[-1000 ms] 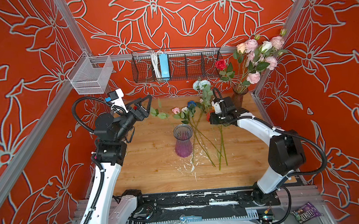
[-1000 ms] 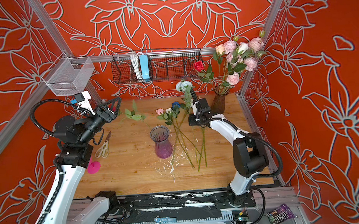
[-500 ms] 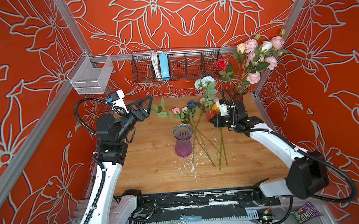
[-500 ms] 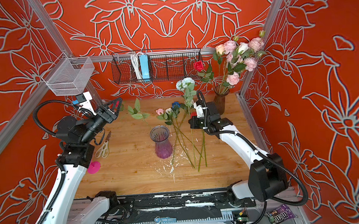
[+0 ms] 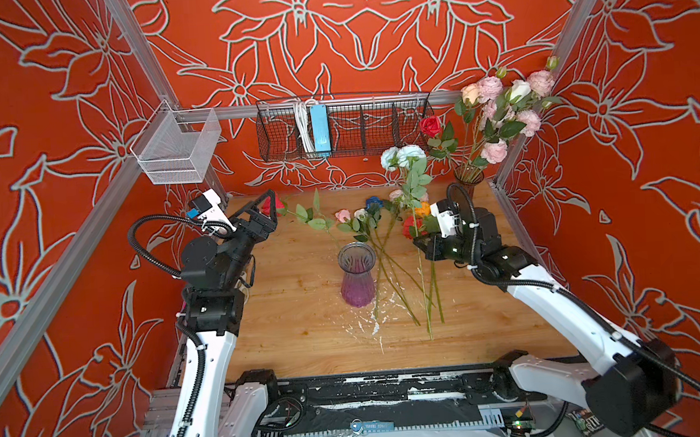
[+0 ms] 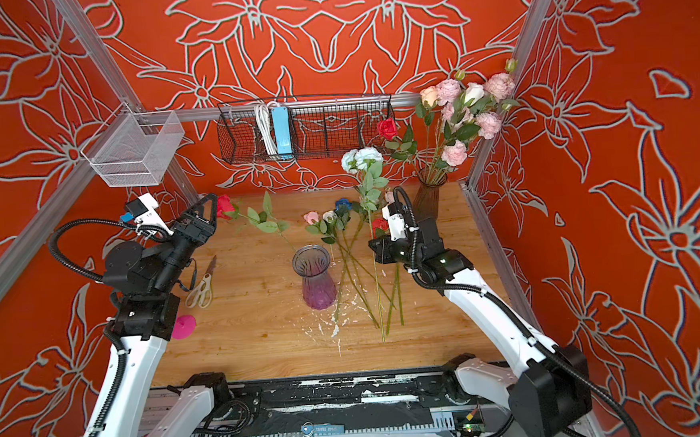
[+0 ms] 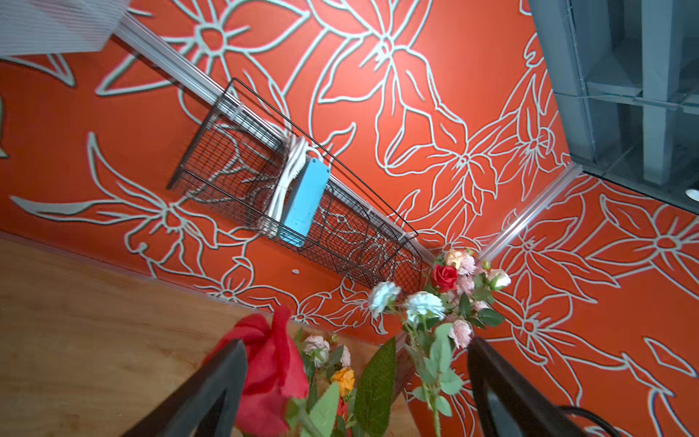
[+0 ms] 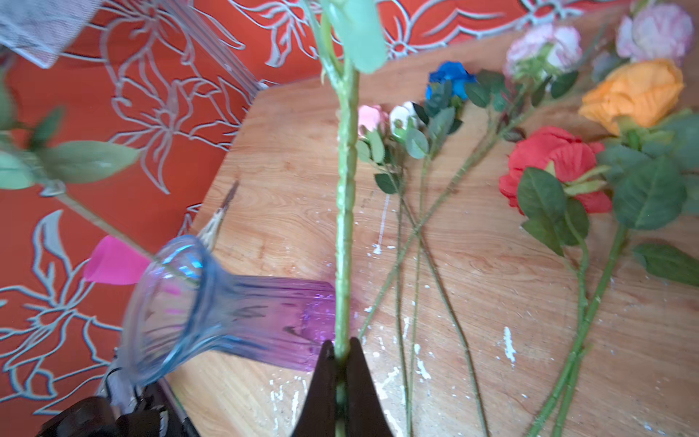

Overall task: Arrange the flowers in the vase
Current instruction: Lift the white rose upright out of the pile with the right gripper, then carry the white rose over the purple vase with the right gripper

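a: the right gripper [image 8: 342, 352] is clamped tight on the stem of the pale-blue rose [image 5: 409, 154], held upright near the vase [image 5: 357, 269]. how to go on well?
b: i would raise the stem end above the rim, centre it over the mouth, then lower it straight.
a: and the left gripper [image 7: 355, 342]?
b: jaws wide apart, the red rose [image 7: 272, 363] between them, not squeezed.
a: what is unclear?
b: the held stem's lower end is hidden, and how deep the red rose's stem sits in the vase i cannot tell.

Glossy glass vase [image 5: 357, 279] on paint-flecked, grained wooden table [image 5: 297, 331].
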`<action>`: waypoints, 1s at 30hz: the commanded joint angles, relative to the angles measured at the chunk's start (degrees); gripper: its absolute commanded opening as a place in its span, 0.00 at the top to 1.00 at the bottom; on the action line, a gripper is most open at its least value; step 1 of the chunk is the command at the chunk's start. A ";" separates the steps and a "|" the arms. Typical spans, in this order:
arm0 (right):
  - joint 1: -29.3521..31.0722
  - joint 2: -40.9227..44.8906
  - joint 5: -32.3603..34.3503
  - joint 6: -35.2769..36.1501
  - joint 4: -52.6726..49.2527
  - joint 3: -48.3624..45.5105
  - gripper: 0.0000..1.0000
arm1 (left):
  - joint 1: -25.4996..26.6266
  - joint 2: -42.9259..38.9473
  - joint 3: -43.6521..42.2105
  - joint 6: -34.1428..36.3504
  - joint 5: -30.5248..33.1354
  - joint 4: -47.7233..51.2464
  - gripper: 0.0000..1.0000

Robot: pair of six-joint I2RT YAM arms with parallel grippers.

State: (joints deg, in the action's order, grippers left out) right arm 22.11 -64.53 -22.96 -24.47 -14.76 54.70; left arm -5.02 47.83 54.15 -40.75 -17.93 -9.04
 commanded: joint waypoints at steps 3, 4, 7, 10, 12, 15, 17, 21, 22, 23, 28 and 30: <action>5.25 3.64 4.26 2.47 0.92 4.54 1.00 | -2.19 -0.17 1.70 0.64 0.53 0.74 0.07; 6.45 3.78 5.38 3.11 1.37 5.68 1.00 | -2.17 -0.43 2.24 1.90 1.36 1.99 0.07; 10.13 3.44 8.99 4.87 4.87 9.45 1.00 | -2.28 -0.72 3.15 2.81 8.51 7.59 0.07; 11.79 1.46 10.99 5.57 7.18 14.30 1.00 | -2.73 -0.72 3.40 2.17 16.71 12.39 0.07; 12.40 0.08 11.29 5.77 9.72 16.69 1.00 | -3.04 -0.55 3.20 1.10 21.48 14.74 0.06; 13.23 -1.43 12.52 6.45 14.10 19.13 1.00 | -3.51 -0.64 2.30 -0.38 25.50 15.62 0.04; 13.74 -2.41 13.67 6.44 17.87 20.44 1.00 | -3.81 -0.47 1.89 -1.83 26.67 15.97 0.03; 14.67 -5.06 15.49 7.11 24.26 24.13 1.00 | -4.17 0.94 1.46 -5.28 24.92 16.15 0.01; 14.79 -5.90 15.69 7.43 25.27 25.05 1.00 | -4.33 1.39 1.28 -6.49 24.15 16.12 0.01; 15.01 -6.88 16.00 7.91 26.09 26.18 1.00 | -4.55 2.00 0.86 -7.91 22.94 15.78 0.01; 15.40 -12.40 15.77 7.68 28.60 30.17 1.00 | -8.49 6.43 -1.41 -17.16 14.08 12.86 0.01; 15.90 -13.96 15.28 7.06 30.84 30.04 1.00 | -9.76 8.15 -2.39 -20.07 11.09 11.23 0.02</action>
State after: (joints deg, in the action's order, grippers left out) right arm 37.19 -76.69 -8.32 -17.67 10.70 83.48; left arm -13.19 54.30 53.08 -53.71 -1.15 4.84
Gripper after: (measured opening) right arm 0.062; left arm 0.984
